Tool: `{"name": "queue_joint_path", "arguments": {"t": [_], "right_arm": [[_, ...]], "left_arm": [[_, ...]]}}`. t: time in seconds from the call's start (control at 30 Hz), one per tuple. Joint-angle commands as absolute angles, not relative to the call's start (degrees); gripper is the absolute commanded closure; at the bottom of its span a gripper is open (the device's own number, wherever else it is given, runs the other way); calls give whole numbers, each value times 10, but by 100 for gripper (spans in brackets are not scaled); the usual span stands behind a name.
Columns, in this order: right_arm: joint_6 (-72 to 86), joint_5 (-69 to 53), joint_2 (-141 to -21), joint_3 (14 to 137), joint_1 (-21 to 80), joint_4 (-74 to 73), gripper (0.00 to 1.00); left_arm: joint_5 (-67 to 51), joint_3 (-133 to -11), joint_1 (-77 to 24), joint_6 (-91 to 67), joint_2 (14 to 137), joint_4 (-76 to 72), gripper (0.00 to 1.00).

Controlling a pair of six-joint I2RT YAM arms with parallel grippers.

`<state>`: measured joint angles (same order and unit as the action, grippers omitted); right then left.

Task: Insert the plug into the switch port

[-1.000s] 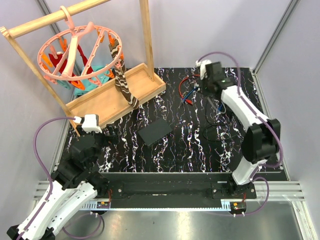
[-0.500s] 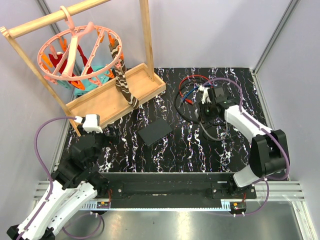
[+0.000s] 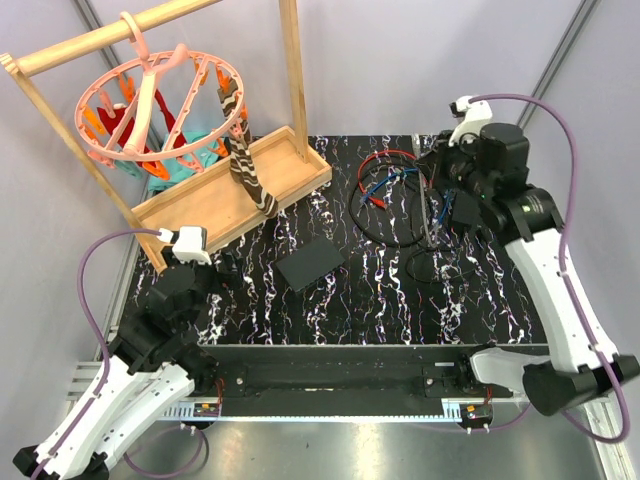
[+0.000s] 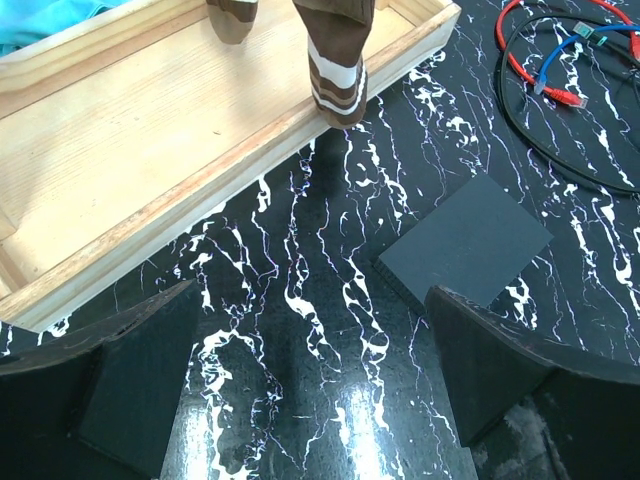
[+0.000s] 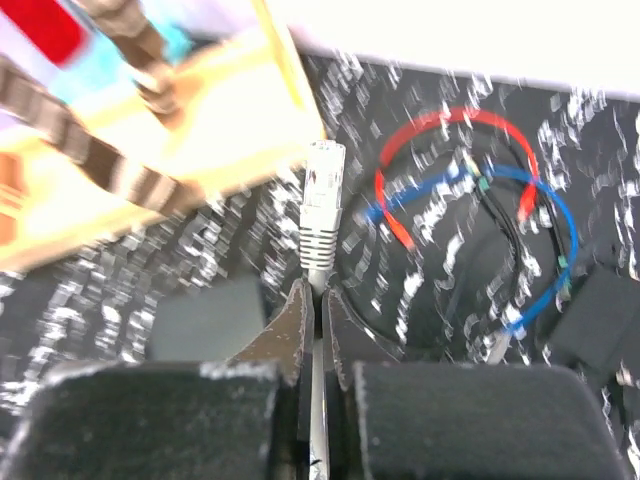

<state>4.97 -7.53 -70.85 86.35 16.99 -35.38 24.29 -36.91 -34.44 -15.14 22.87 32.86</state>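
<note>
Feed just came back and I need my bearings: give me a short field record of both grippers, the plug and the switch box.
right gripper: shut on the white Ethernet plug, pinched just behind its boot, plug pointing out past the fingertips
left gripper: open, holding nothing, facing the switch box
switch box: flat on the table, apart from both grippers
port: not visible in any view
plug inserted: no
clutter: red cable and blue cable coiled near the table's back edge
</note>
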Motion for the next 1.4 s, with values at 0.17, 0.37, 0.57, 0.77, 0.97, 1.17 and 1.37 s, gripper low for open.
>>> {"name": "queue_joint_path", "arguments": {"t": [0.17,0.37,0.57,0.77,0.97,1.17,1.37], "right_arm": [[150,-112,-683,703,298,-317,100],[291,-175,-664,464,362,-54,100],[342,-194,-699,340,395,135,100],[377,-237,-758,304,408,262,100],[388,-254,-800,298,423,328,100],[352,-231,-803,318,446,296,100],[330,-206,-795,324,471,279,100]], "left_arm": [[212,-369,-343,-150,238,295,1],[170,-367,-343,-198,259,283,1],[64,-347,-344,-289,309,216,1],[-48,-326,-346,-386,409,107,1],[-59,-330,-359,-449,487,29,5],[-53,-343,-376,-482,557,18,11],[-43,-334,-387,-511,584,8,17]]}}
